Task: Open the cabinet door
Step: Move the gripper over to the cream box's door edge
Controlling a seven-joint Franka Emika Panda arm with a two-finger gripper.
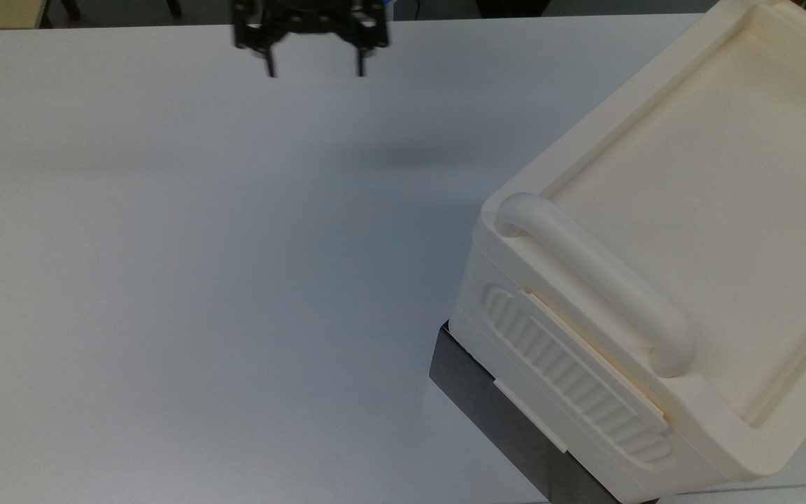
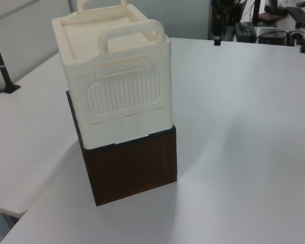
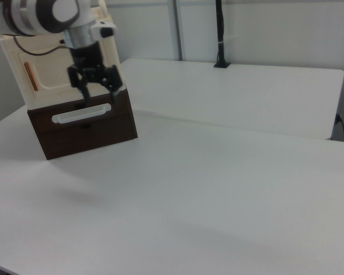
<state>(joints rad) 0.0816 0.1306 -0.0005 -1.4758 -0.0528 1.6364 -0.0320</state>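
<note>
Pincer (image 1: 313, 72) hangs above the far edge of the white surface (image 1: 200, 280) in the top view, fingers spread wide, nothing between them. In the right view the pincer (image 3: 101, 90) points down, in front of the cabinet as seen from there, though whether it is actually near cannot be told.

Cabinet door (image 3: 57, 73): cream panel with a recessed inset, on the cream unit's face that shows in the right view. Slim copper-orange handle (image 3: 30, 75) stands vertical near the right view's left edge of the panel. Door looks flush and closed.

Cream unit sits on a dark brown box (image 2: 132, 165). Thick bar handle (image 1: 595, 283) crosses the top; ribbed side panel (image 2: 123, 90) faces the left view. Neither is the target.

Step in hand, as I judge it: approach, no contact yet. Next move calls for travel to the door face, fingers lined up either side of the orange strip, a close on it, then a pull along the door's swing.
</note>
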